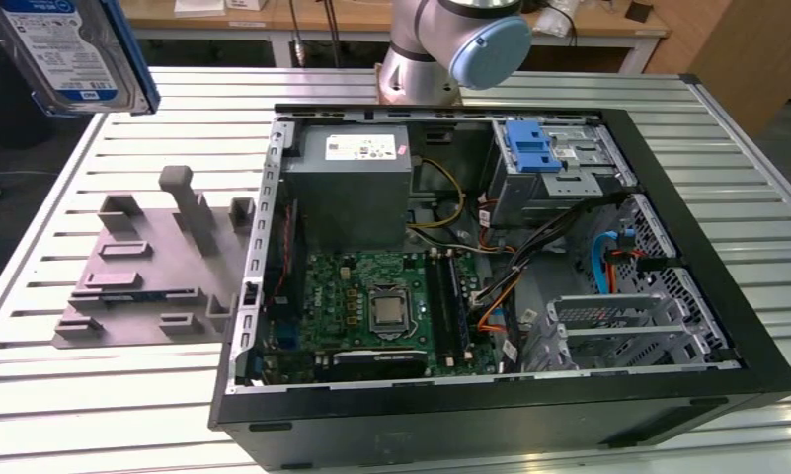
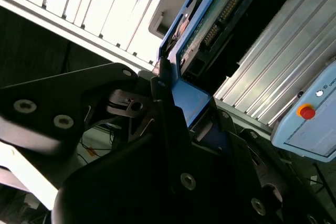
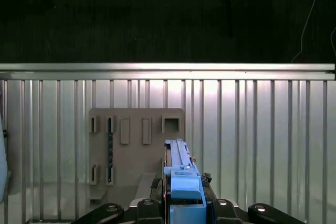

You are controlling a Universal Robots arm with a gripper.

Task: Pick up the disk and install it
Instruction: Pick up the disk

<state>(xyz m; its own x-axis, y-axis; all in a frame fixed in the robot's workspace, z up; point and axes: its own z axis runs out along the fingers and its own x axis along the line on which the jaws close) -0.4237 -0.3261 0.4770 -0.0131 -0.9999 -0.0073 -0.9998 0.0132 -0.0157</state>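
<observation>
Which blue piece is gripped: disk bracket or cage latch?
The disk, held up at the exterior view's upper left; both wrist views show the gripper shut on its blue frame. The blue latch sits inside the computer case.

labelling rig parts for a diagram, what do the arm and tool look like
The arm is a smooth silver-grey tube with a rounded joint closed by a pale blue cap. The tool is matte black, built of flat angular plates dotted with round silver screw heads.
</observation>
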